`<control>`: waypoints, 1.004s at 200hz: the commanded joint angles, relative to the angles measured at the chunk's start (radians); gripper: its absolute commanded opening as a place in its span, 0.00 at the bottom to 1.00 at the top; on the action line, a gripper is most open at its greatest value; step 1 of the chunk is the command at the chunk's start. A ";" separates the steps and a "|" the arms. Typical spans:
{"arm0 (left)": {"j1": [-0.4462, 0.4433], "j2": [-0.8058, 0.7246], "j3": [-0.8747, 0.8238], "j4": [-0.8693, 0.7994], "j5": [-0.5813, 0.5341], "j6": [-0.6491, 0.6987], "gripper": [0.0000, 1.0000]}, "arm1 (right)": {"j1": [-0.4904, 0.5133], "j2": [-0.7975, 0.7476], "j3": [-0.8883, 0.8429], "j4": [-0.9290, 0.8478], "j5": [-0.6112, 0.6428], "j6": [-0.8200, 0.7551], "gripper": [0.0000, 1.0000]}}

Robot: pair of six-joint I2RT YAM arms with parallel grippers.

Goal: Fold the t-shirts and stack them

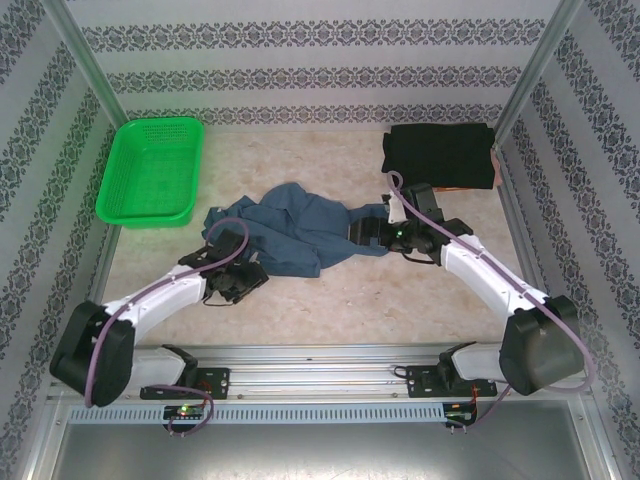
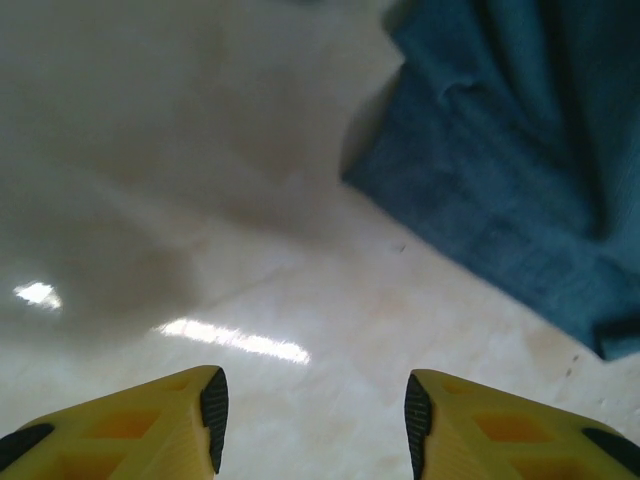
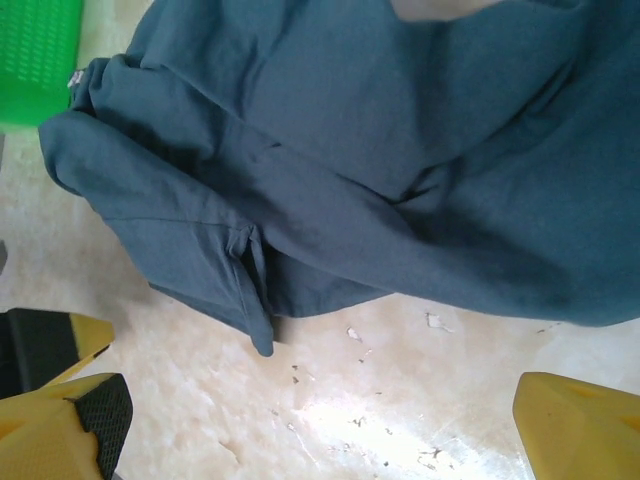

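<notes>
The slate-blue t-shirt (image 1: 295, 228) lies crumpled in the middle of the table. The black t-shirt (image 1: 440, 155) sits folded at the back right. My left gripper (image 1: 240, 283) hovers at the blue shirt's near left edge; in its wrist view the left gripper (image 2: 312, 420) is open over bare table, with the blue shirt (image 2: 500, 150) up to the right. My right gripper (image 1: 362, 233) is at the shirt's right side; in its wrist view the right gripper (image 3: 320, 430) is wide open above the table, just short of the blue shirt's (image 3: 350, 170) hem.
A bright green lattice basket (image 1: 152, 170) stands at the back left, and a corner of the basket (image 3: 38, 55) shows in the right wrist view. Patterned walls enclose the table, with metal posts (image 1: 85, 60) at the back corners.
</notes>
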 commanded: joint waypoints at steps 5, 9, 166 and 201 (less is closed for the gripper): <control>0.006 0.098 0.037 0.155 -0.014 -0.041 0.50 | -0.021 -0.032 -0.026 -0.010 -0.027 -0.041 0.98; 0.007 0.108 0.036 0.168 -0.015 -0.044 0.49 | -0.027 -0.036 -0.029 -0.010 -0.031 -0.041 0.98; 0.028 0.393 0.193 0.308 -0.052 0.018 0.21 | -0.214 -0.007 -0.077 -0.070 -0.047 -0.070 0.97; 0.028 0.376 0.252 0.231 -0.089 0.084 0.00 | -0.242 0.166 -0.002 -0.161 0.011 -0.082 0.94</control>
